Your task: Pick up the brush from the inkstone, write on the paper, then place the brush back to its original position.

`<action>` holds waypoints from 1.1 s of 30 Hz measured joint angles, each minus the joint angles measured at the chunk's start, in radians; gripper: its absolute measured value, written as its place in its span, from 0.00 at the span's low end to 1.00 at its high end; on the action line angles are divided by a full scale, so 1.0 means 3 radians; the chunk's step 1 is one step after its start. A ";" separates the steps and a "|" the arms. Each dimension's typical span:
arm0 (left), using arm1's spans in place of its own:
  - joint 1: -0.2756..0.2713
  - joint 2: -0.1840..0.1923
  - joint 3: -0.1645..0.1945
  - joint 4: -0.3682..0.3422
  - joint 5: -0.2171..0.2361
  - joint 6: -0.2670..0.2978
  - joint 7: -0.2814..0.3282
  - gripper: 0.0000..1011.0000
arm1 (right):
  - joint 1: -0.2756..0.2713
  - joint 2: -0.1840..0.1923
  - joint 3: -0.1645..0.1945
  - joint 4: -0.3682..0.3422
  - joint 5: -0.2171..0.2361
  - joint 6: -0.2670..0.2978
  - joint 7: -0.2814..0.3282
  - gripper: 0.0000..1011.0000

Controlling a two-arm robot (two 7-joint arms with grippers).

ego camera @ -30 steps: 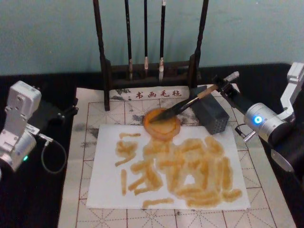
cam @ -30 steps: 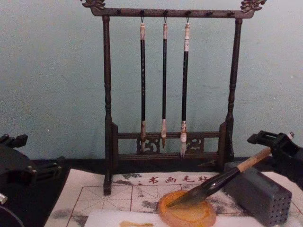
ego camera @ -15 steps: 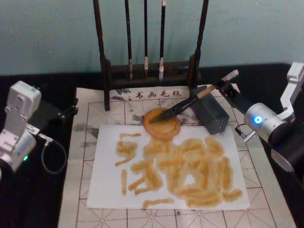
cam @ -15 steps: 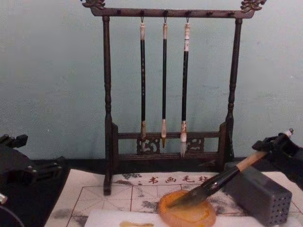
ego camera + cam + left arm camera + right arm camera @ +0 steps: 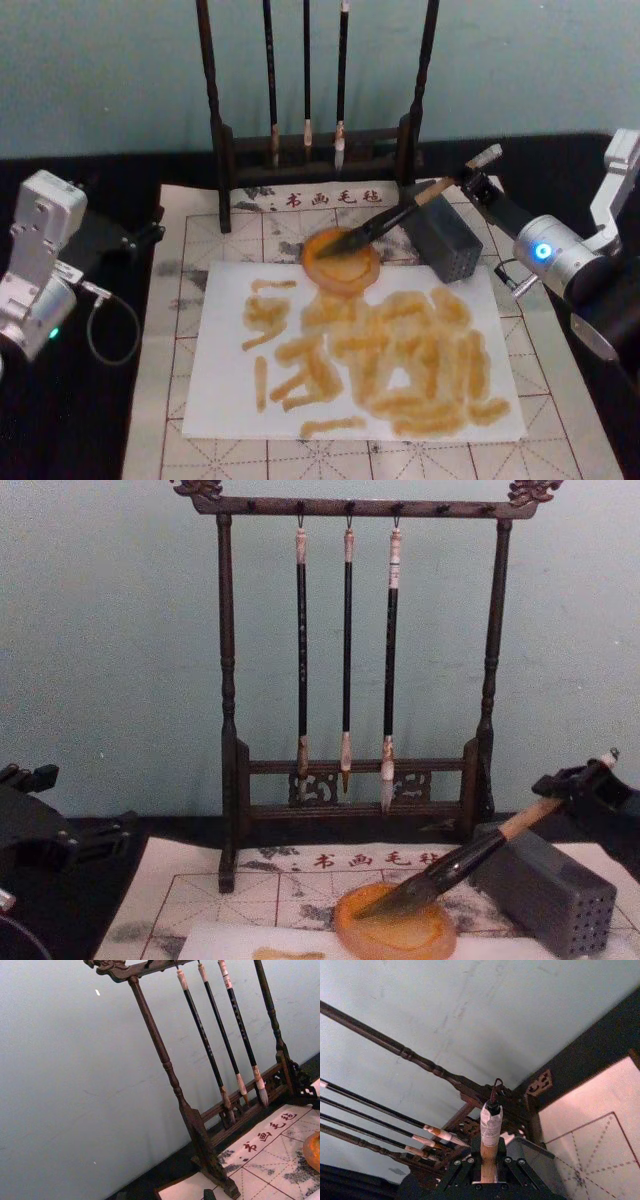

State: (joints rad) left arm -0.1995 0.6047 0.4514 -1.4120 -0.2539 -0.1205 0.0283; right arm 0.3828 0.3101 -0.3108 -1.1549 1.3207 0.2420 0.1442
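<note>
Holding the big brush with the tan wooden handle and thick dark hairs (image 5: 400, 213), my right pincer (image 5: 470, 186) is closed tight on the handle, close to its white end cap (image 5: 490, 1121). The brush leans. Its dark tip rests down in the round, see-through orange dish (image 5: 341, 260), and its handle goes up and out to my right, passing over the grey block with small holes (image 5: 447, 242). I cannot tell if the handle touches the block. The orange dish sits at the far edge of the white paper with yellow-brown strokes (image 5: 222, 385), which lies on the beige mat with red lines (image 5: 190, 232). Behind the mat stands the dark wooden rack (image 5: 228, 680) with three thin black brushes (image 5: 347, 650) hanging from it. My left pincer (image 5: 145, 236) rests far off at the left side of the dark counter (image 5: 90, 420).
</note>
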 joint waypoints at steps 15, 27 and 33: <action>0.0000 0.0000 0.0000 0.0000 0.0000 0.0000 0.0000 0.99 | 0.0035 0.0134 -0.0168 -0.0169 -0.0029 -0.0164 0.0099 0.18; 0.0000 0.0000 0.0000 0.0000 0.0000 0.0000 0.0000 0.99 | 0.0073 0.0204 -0.0288 -0.0186 -0.0221 -0.0335 0.0100 0.18; 0.0000 0.0000 0.0000 0.0000 0.0000 0.0000 0.0000 0.99 | 0.0074 0.0220 -0.0302 -0.0204 -0.0352 -0.0407 0.0073 0.18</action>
State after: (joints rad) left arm -0.1995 0.6047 0.4514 -1.4120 -0.2540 -0.1205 0.0283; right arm 0.4050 0.3761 -0.4014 -1.2161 1.2151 0.1201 0.1662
